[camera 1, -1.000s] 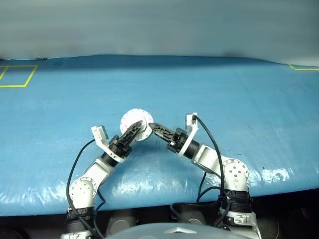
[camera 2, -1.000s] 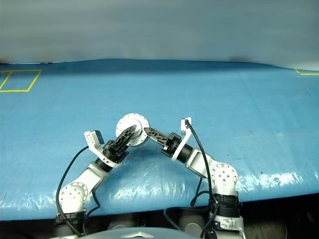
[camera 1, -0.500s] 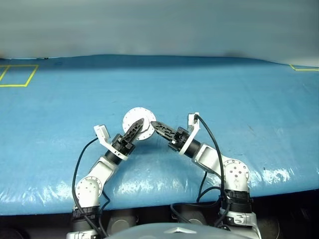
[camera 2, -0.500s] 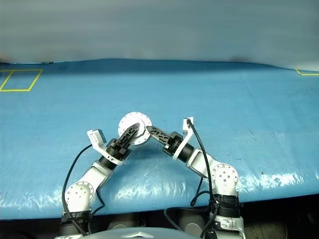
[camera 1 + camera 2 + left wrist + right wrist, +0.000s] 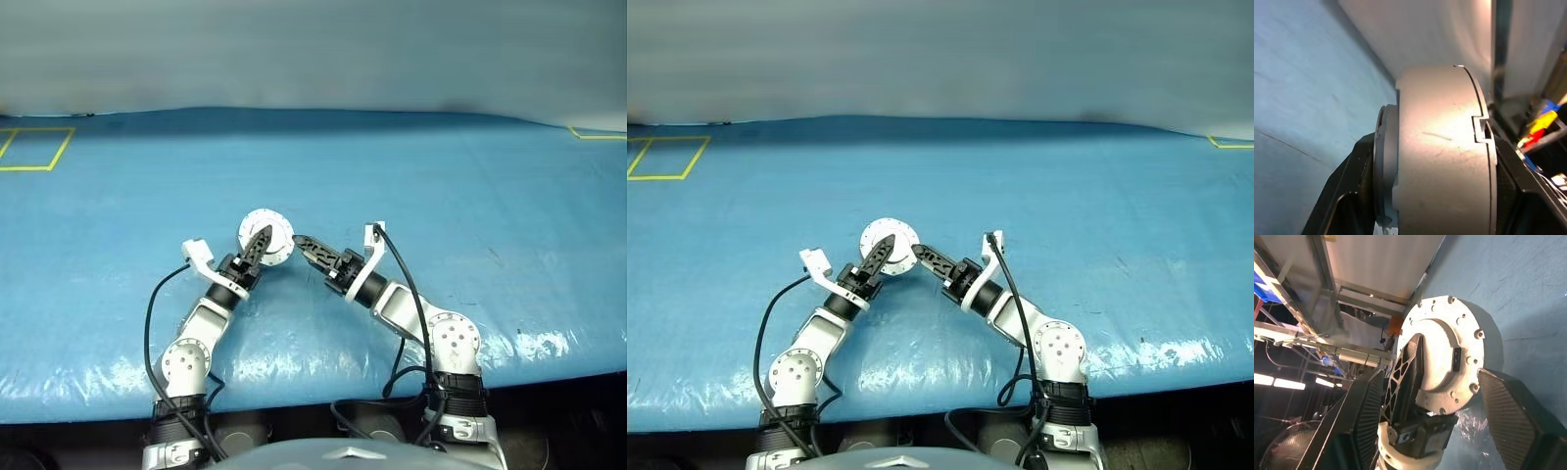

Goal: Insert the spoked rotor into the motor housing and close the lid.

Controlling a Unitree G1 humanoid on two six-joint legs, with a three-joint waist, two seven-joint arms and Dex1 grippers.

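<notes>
The closed motor housing (image 5: 265, 238) is being held up on edge above the blue table cover (image 5: 470, 196), its round flanged face turned toward the head camera, so that both arms can reach it without the surface being in the way. It is being clamped by the left gripper (image 5: 261, 243), whose black fingers (image 5: 1347, 196) are pressing on the two flat faces, one across the front and one behind; in the left wrist view the grey body is seen edge-on between them, with the lid (image 5: 1382, 161) lying flush against one side and a thin seam and notch marking the join on the other. The case is judged to be shut, and the spoked rotor is presumably enclosed, though that cannot be confirmed. The right gripper (image 5: 306, 245) is being kept just beside the housing's right edge with its jaws spread; in its wrist view the two fingers (image 5: 1511, 416) are standing wide apart on either side of the disc without gripping it, which suggests a handover to the left arm is being completed.
</notes>
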